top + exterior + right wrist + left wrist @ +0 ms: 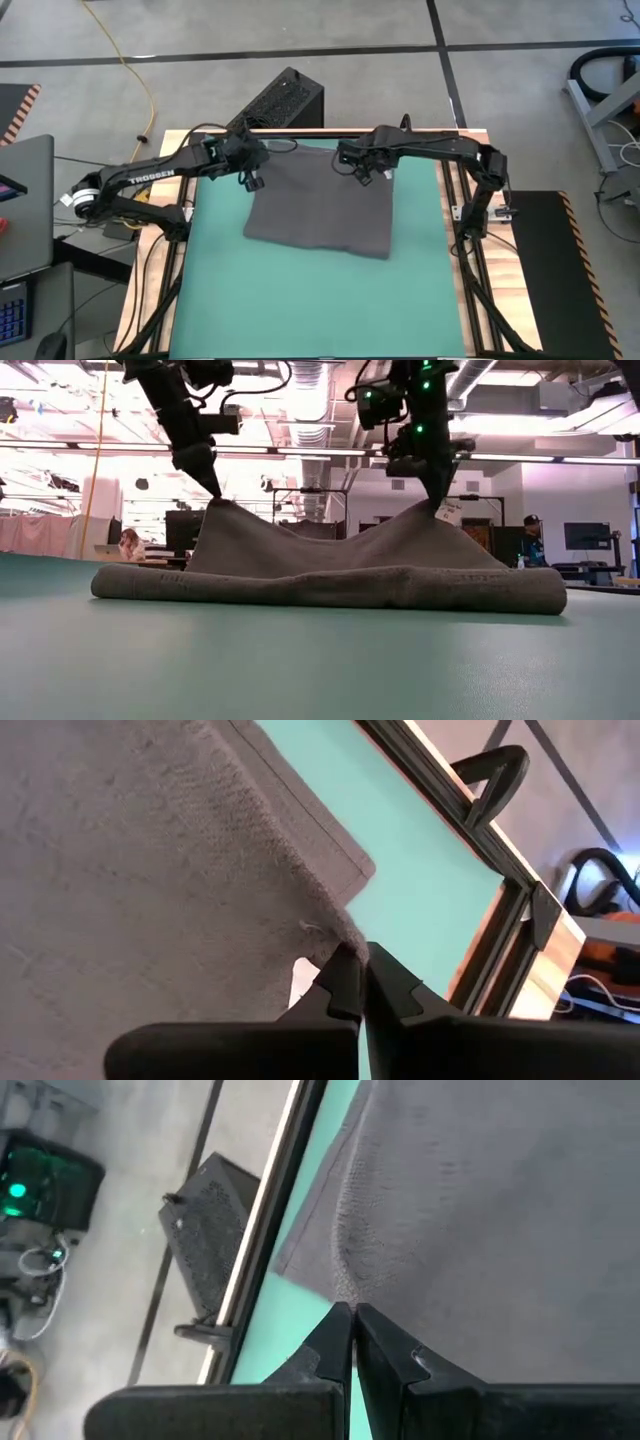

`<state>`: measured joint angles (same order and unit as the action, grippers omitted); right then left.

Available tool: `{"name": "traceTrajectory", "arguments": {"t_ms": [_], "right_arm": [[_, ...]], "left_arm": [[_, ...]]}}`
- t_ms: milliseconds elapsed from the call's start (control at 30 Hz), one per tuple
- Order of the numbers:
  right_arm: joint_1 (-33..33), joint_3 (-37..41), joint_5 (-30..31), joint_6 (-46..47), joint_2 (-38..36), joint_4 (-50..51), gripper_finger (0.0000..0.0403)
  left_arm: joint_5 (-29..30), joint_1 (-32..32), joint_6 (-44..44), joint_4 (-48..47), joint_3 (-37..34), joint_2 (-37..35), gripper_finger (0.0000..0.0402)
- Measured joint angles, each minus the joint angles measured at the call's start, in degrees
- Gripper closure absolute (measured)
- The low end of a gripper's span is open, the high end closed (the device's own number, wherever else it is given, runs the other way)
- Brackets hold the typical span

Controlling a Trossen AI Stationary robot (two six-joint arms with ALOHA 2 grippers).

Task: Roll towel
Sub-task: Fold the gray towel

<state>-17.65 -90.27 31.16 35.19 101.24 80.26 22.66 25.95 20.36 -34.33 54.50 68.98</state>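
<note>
1. Towel (318, 215) is laid on green mat (300, 300) toward its far edge; near edge is folded.
2. Far left corner is pinched and lifted by left gripper (254, 182) fingers (335, 1342).
3. Far right corner is pinched and lifted by right gripper (364, 177) fingers (340, 982).

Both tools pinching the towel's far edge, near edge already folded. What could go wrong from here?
1. Each pinch is thin: the left tool and right tool hold only the very edge of the dark grey soft cloth towel, so a corner may slip out mid-pull.
2. The towel sags between the two lifted peaks; uneven travel could skew the fold already formed along its near edge.
3. The small white tag sits at the right pinch and could weaken that grip.
</note>
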Motion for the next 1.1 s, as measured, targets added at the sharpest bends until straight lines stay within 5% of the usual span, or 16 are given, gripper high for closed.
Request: {"name": "traceTrajectory", "arguments": {"t_ms": [300, 500, 700, 1100], "right_arm": [[-3.9, 0.0, 0.3, -7.1, 3.1, -1.0, 0.0390], [-5.9, 0.0, -0.5, -6.4, 2.6, 1.9, 0.0390], [-6.8, 0.0, -1.5, -6.3, 2.6, -1.1, 0.0390], [-8.0, 0.9, -3.8, -3.8, 3.2, -2.2, 0.0382]], "left_arm": [[0.9, 4.0, 1.3, 2.9, 5.2, 2.1, 0.0401], [-6.0, 6.0, 2.4, 5.7, 5.6, 7.2, 0.0401], [-6.3, 6.7, 6.4, 8.0, 5.5, 13.1, 0.0401], [-12.4, 11.3, 6.7, 12.1, 5.5, 13.7, 0.0401]]}}
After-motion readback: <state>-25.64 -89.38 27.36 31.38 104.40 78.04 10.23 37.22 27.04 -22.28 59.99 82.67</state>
